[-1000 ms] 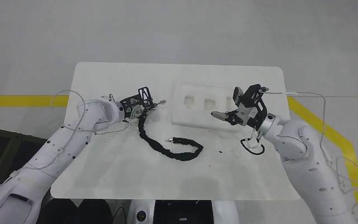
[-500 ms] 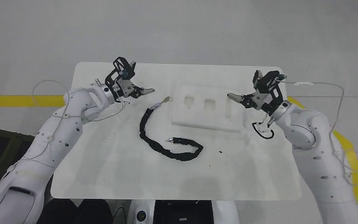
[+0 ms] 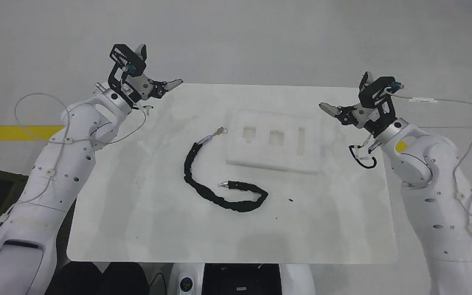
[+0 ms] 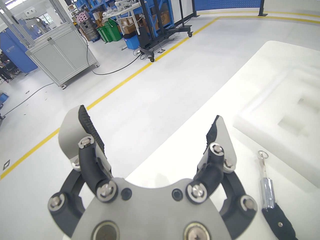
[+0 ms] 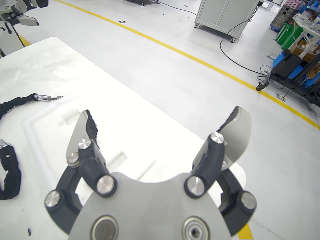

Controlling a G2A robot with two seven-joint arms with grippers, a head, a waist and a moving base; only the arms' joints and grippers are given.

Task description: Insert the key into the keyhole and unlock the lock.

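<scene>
From here the job looks done: the key [image 3: 218, 132] sits in the lock [image 3: 214, 193] just beside the tray [image 3: 247, 156], at its nine o'clock edge, with the lock's other end lying free, while the left jaws at the worktop's [image 3: 147, 221] ten o'clock and the right jaws at two gape wide, empty.

Chain cut off
Chain [image 4: 278, 222] runs past the picture's edge; key [image 3: 219, 133] too small to make out
</scene>
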